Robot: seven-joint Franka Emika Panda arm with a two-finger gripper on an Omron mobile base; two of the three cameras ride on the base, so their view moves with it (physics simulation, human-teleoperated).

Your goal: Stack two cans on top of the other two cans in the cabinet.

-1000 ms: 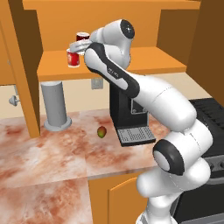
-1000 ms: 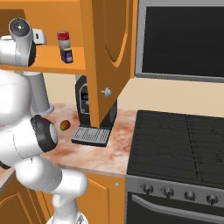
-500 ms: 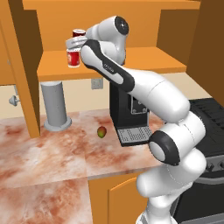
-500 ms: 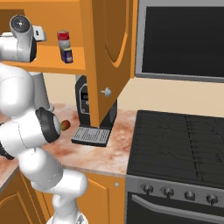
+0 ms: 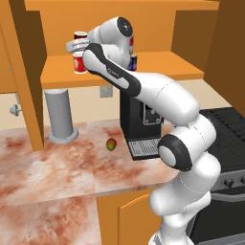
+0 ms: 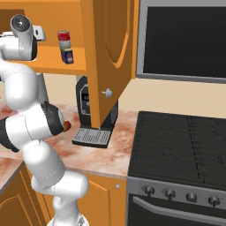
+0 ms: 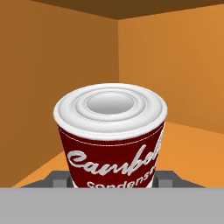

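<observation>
The cabinet (image 5: 158,67) is seen open-fronted above the counter (image 5: 57,162), with its shelf board carrying all the cans. On the right part of the shelf, a stack is already made: the red can with a greyish lower part (image 6: 64,39) is set on the squat dark blue can (image 6: 67,55). That half of the task is judged done.

Near the left front edge of the shelf, the bright red can (image 5: 78,63) stands with the dark red and white can (image 5: 80,36) directly above it. Whether the upper can rests on the lower one or is just clear of it cannot be told.

The gripper (image 5: 76,45) is reached into the cabinet at this pair. In the hand view the dark red and white can stands between the fingertips (image 7: 56,180), apparently pinched. Lowering, if needed, and release are judged to remain.
</observation>
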